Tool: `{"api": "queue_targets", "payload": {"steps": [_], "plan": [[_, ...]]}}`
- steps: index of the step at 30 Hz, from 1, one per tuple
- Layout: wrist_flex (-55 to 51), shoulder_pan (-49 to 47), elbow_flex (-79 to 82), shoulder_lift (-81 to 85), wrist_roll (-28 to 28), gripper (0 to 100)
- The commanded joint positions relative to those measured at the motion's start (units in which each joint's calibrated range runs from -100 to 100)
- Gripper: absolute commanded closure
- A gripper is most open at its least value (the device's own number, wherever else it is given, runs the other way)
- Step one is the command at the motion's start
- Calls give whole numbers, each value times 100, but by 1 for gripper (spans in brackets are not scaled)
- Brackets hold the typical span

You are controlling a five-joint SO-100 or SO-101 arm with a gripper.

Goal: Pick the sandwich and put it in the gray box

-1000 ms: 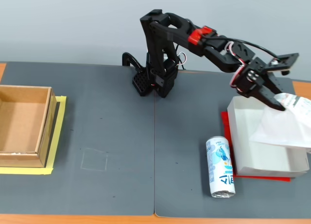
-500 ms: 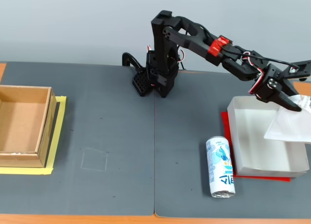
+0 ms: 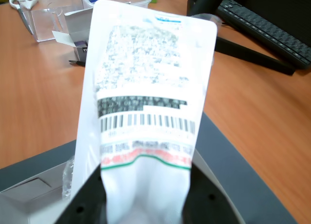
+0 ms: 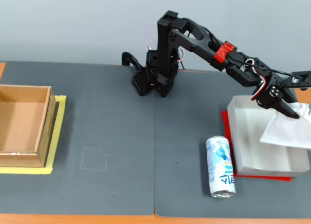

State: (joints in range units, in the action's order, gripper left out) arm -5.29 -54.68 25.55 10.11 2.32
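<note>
The sandwich (image 3: pixel 146 102), a flat white plastic-wrapped package with a printed label and barcode, fills the middle of the wrist view. My gripper (image 3: pixel 146 187) is shut on its lower end, with one black finger on each side. In the fixed view the arm reaches to the right and the gripper (image 4: pixel 291 110) holds the sandwich (image 4: pixel 286 131) tilted over the right part of the gray box (image 4: pixel 245 146). The sandwich's far edge sticks out past the box's right side. A corner of the gray box (image 3: pixel 26 195) shows at the lower left of the wrist view.
A blue-and-white drink can (image 4: pixel 221 166) lies just left of the gray box, which sits on a red sheet (image 4: pixel 226 131). A brown cardboard box (image 4: pixel 44 127) stands at the far left on yellow tape. The wrist view shows a clear container (image 3: pixel 53 15) and a keyboard (image 3: pixel 272 27) on the wooden desk.
</note>
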Motion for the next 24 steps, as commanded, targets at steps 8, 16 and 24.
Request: {"api": "queue_targets", "payload": {"steps": [8, 16, 24], "plan": [[26, 56, -36, 28, -11, 80], [-226, 56, -63, 36, -16, 73], [-226, 63, -54, 121, -11, 73]]}}
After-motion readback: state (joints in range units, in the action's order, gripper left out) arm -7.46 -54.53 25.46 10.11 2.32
